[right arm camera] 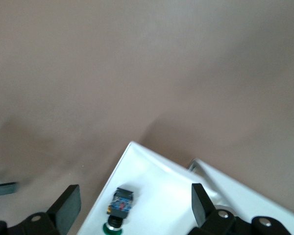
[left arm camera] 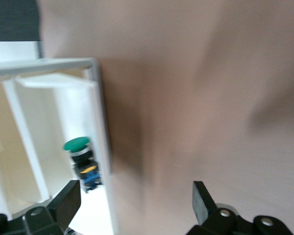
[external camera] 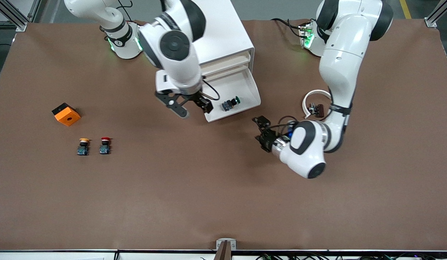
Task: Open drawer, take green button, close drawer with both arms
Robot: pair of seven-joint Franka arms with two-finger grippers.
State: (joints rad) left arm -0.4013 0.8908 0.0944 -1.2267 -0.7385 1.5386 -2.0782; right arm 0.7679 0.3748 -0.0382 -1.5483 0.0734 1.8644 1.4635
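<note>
Front view: brown table [external camera: 194,187]

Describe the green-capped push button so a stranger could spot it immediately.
Find the white boxy cabinet between the arms' bases; its bottom drawer is pulled open. The small push button lies inside, alone, with a round green cap, unlike the yellow- and red-capped ones.

A brown mat covers the table [external camera: 194,202], with grey floor [external camera: 270,9] and aluminium frame posts [external camera: 14,16] at its corners.
</note>
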